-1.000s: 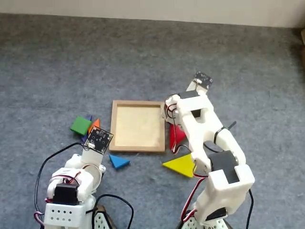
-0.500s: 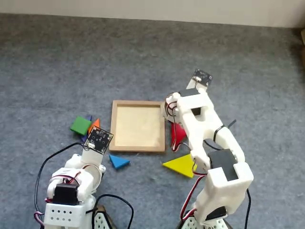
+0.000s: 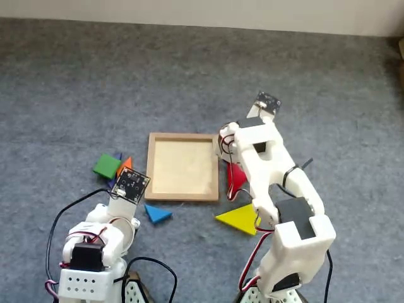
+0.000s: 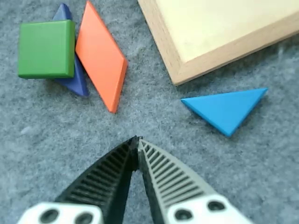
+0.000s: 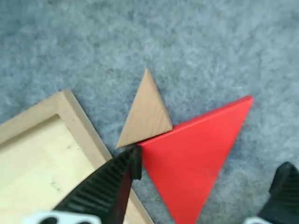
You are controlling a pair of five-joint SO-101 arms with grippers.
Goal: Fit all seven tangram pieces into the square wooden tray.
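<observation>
At the centre of the high view, the square wooden tray (image 3: 151, 165) held nothing; every piece was left to fit. My right gripper (image 5: 210, 170) hung spread over the red triangle (image 5: 196, 154) right of it; my left gripper (image 4: 138, 144) was clenched, empty.

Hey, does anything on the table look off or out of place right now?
Nothing is spilled or damaged. One oddity: the green square lies on top of the dark blue piece and hides most of it, with the orange parallelogram tight against them. The wooden tray holds no pieces yet.
</observation>
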